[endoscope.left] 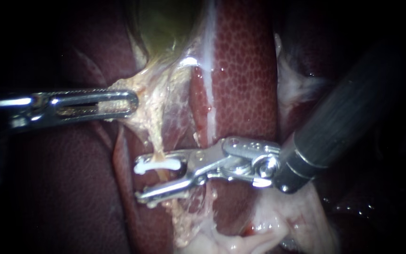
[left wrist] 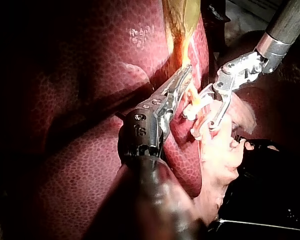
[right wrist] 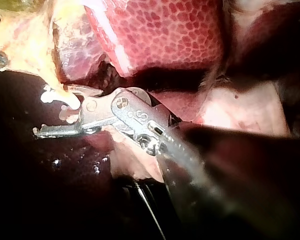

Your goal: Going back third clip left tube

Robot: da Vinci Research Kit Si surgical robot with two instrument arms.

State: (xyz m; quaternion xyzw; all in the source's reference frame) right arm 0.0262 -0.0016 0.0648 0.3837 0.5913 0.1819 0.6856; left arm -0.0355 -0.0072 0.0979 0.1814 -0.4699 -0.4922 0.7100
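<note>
Far left: left instrument [endoscope.left: 128, 103], polished steel, long and flat, slotted down the middle, rounded at the tip. Hand pressed together on a frayed edge of stringy tissue [endoscope.left: 153, 101], cream-yellow, webbed and glistening, drawn taut toward the left. Same grip in the left wrist view, both halves closed flat on the yellow strands.

Above that tissue, on the far side: gallbladder [endoscope.left: 165, 23], olive-green, smooth, dim.

Down from the web, a thin tan tube [endoscope.left: 156, 143], cord-like, running toward the near side. Across it, a white clip [endoscope.left: 158, 164], glossy plastic, narrow, with small knobbed ends, lying left to right.

Around the clip: right instrument [endoscope.left: 139, 182], bright metal with rivets and a hinge, hand spread apart. Far half lying along the clip, near half below it, thin and notched at the tip, a clear gap between. Clamped on nothing.

Behind: liver [endoscope.left: 245, 70], deep red, wet, pebbled like fine leather, a pale streak down it.

Right: dark matte shaft, round, ringed at its collar, slanting in from the upper right. Under it, pale pink fatty tissue [endoscope.left: 283, 221], soft and lumpy.
</note>
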